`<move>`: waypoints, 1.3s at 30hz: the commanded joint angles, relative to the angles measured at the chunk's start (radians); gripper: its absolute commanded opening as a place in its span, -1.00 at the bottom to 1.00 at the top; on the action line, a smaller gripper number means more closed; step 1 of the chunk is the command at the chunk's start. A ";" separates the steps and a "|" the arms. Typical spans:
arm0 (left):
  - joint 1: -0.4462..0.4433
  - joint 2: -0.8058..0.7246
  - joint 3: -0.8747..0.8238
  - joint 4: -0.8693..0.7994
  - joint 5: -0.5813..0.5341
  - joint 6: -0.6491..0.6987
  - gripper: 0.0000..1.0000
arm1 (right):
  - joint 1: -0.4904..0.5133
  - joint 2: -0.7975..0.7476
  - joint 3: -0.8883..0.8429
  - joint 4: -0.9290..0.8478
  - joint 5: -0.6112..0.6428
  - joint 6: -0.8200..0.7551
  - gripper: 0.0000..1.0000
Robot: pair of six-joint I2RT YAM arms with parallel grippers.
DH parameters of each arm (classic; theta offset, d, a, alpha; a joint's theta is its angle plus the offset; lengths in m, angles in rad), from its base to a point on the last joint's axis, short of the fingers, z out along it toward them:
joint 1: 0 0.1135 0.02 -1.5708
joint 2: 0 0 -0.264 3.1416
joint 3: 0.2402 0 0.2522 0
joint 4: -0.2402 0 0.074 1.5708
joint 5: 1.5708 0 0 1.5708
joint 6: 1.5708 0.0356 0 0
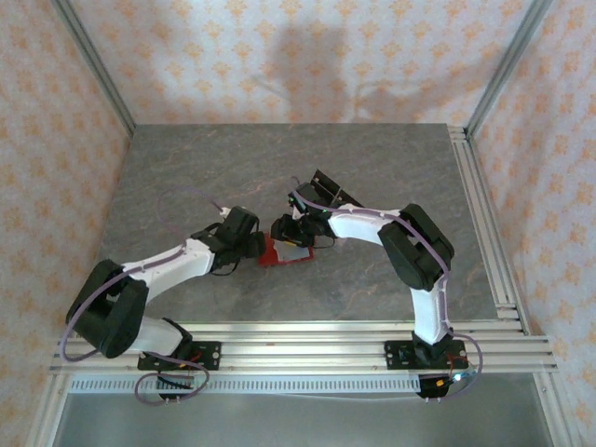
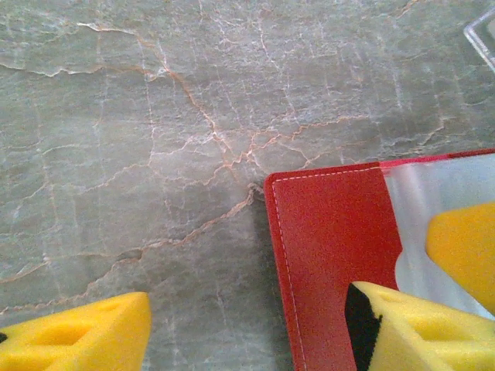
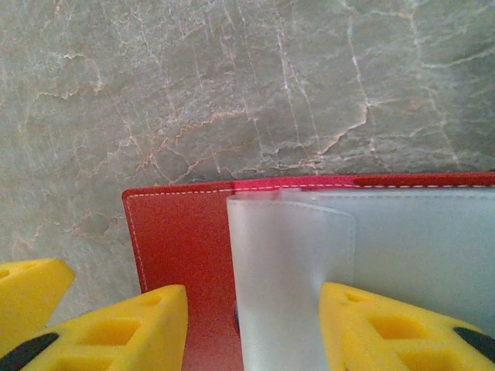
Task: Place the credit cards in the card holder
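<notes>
Card holder (image 3: pixel 178 232) lay open, its frosted sleeve (image 3: pixel 294 255) between the parted right claw (image 3: pixel 249 300), the parted left claw (image 2: pixel 251 303) astride its edge.

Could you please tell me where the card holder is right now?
In the top view the card holder lies open on the table, near its middle, between the left claw and the right claw.

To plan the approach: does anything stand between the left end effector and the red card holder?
Nothing visible does. One finger of the left end effector is over the open card holder, the other over the table.
</notes>
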 commanded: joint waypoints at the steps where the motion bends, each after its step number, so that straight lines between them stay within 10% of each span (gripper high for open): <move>1: -0.004 -0.044 -0.034 0.035 0.014 0.018 0.39 | 0.004 0.015 -0.013 0.022 0.000 0.018 -0.04; 16: -0.071 -0.068 -0.095 0.223 0.156 0.012 0.39 | 0.004 0.019 -0.013 0.038 -0.010 0.040 -0.04; 39: -0.134 0.105 -0.019 0.182 0.040 -0.005 0.37 | 0.004 0.016 -0.017 0.051 -0.016 0.047 -0.05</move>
